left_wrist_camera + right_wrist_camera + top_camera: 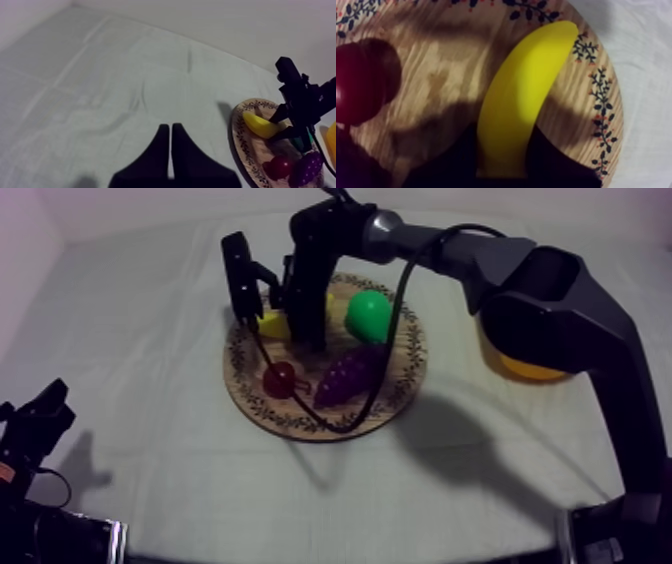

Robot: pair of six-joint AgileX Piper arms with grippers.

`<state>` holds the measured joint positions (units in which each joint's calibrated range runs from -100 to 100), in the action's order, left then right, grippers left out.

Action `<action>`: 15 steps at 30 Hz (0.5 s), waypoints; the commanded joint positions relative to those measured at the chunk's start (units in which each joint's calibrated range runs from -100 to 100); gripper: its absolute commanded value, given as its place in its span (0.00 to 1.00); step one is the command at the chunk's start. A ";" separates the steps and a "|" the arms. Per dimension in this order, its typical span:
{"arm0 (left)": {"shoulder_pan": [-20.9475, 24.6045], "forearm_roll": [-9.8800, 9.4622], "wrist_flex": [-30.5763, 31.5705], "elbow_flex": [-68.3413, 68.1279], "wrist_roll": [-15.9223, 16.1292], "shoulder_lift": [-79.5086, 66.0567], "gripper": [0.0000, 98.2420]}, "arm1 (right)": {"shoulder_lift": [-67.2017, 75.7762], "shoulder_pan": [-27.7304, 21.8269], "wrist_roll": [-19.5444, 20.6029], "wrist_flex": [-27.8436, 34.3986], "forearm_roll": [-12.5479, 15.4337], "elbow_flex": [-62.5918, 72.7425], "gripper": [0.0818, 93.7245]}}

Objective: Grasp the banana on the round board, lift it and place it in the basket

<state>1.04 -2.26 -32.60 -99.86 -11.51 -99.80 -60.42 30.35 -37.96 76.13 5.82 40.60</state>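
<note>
Banana, smooth, curved, in right tool on grained board

No writing, number, brand or sign can be read on anything here. The rim of the round wooden board carries a dark pattern of leaves and small flowers, which is ornament, not lettering.
</note>
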 commanded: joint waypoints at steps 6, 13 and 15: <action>0.01 -0.01 0.02 -0.03 0.01 -0.03 0.00 | 5.77 -1.08 -0.04 2.32 0.63 -3.15 0.12; 0.01 -0.01 0.02 -0.03 0.01 -0.03 0.00 | 18.99 -3.19 -0.79 2.51 1.90 -13.81 0.11; 0.01 -0.01 0.02 -0.03 0.01 -0.03 0.00 | 23.38 -3.98 -0.94 2.59 2.40 -16.92 0.11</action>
<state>1.04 -2.26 -32.60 -99.86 -11.51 -99.80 -42.86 26.77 -38.83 78.87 7.89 27.06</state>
